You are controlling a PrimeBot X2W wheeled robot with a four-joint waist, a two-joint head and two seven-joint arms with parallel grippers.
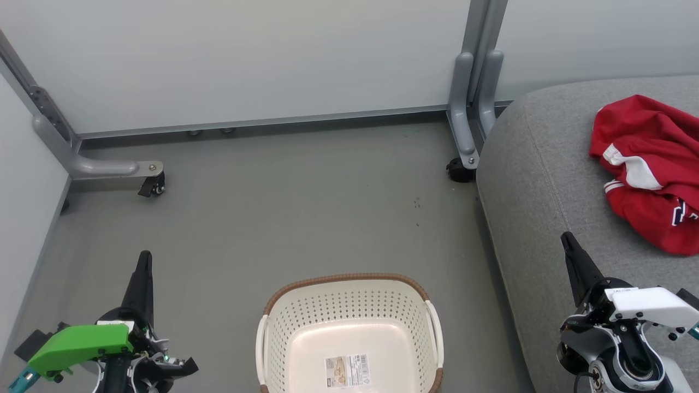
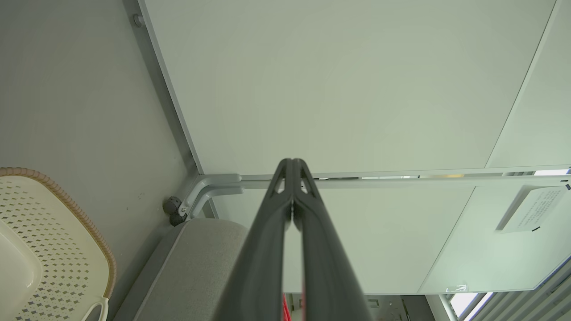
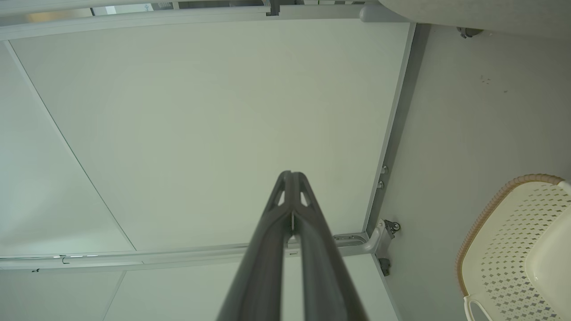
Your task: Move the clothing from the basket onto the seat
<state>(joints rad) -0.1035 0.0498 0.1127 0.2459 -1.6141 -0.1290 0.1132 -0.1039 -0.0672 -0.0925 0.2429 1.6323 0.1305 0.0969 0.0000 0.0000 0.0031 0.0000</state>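
Note:
The red clothing [image 1: 650,169] with white trim lies crumpled on the grey seat [image 1: 546,180] at the right of the head view. The cream basket [image 1: 349,333] with a brown rim stands on the floor at bottom centre, holding nothing but a label sticker on its floor. My left gripper [image 1: 144,256] is shut at the lower left, over the floor left of the basket. My right gripper [image 1: 566,237] is shut at the lower right, above the seat's front part, short of the clothing. Shut fingertips meet in the wrist views: left gripper [image 2: 292,161], right gripper [image 3: 291,174]. Basket [image 2: 58,240] and basket [image 3: 513,240] show at those views' edges.
Pale partition panels [image 1: 246,60] on grey wheeled legs [image 1: 467,142] close off the back and left. A castor foot [image 1: 150,177] stands out from the left partition over the grey floor [image 1: 300,218]. The seat's corner [image 2: 196,267] sits under the left wrist view's fingers.

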